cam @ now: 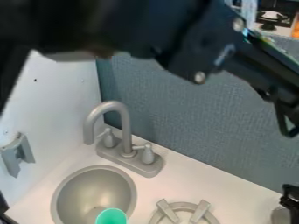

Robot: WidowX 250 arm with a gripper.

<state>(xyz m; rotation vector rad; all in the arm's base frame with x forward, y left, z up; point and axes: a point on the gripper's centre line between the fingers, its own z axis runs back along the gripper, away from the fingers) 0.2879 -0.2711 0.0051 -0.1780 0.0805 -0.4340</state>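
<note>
Rounded grey object [281, 215] just below the black, angular pincer [289, 199], open or closed impossible to tell

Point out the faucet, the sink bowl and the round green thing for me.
Faucet [126, 136]: camera view, on the upright part of its spout.
Sink bowl [88, 186]: camera view, on its inner wall.
Round green thing [111, 217]: camera view, on its visible middle.

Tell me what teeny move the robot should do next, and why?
Maybe ease the gripper up just a tiny bit. It's low at the right edge, right by a grey thing. I can't tell whether they touch, so going up slowly might avoid a bump.
</note>
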